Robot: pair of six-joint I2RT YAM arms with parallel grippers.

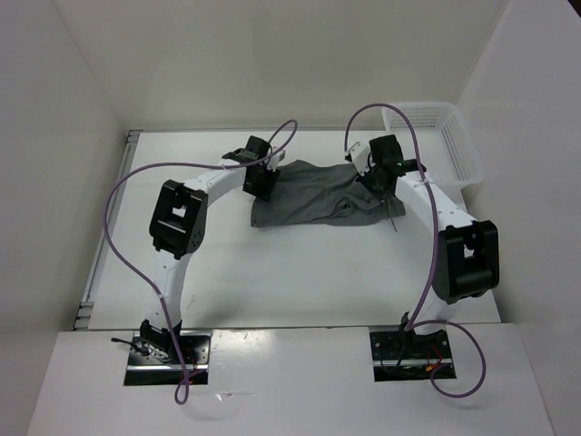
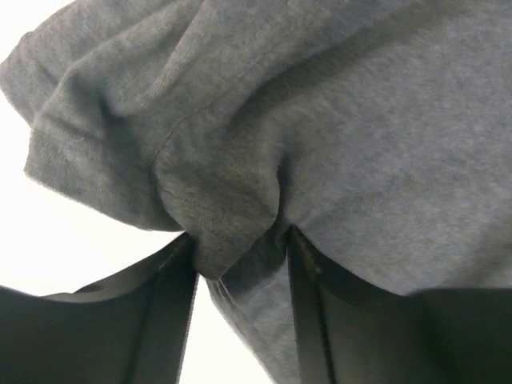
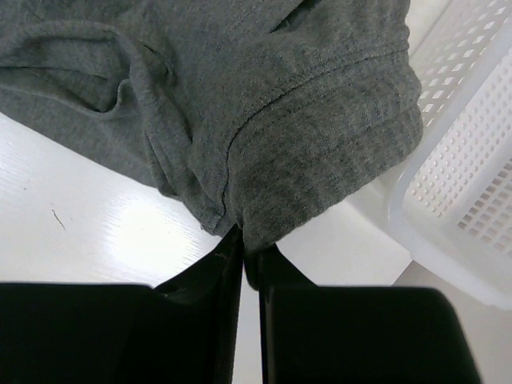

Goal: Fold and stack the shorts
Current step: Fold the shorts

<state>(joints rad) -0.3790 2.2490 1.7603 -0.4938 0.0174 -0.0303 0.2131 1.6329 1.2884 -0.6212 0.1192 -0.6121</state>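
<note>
**benchrat:** Where do things stand? The grey shorts (image 1: 313,195) lie crumpled across the far half of the table (image 1: 300,272), strung between both arms. The right gripper (image 3: 250,264) is clamped on a ribbed edge of them, just beside the white mesh basket (image 1: 465,145).

**foldbot_fan:** Left gripper (image 2: 240,272) is the one I'd worry about. There's a fold of cloth sitting between its fingers, but they're apart enough that I can't tell whether it's actually biting.

**benchrat:** So if it lifts with a loose hold, that corner probably slips out and the whole thing swings off the right side.

**foldbot_fan:** Yep. It may also be holding a bunched double layer, which would give a lopsided fold. And a pull to the right could drag the cloth into the basket's rim.
</note>
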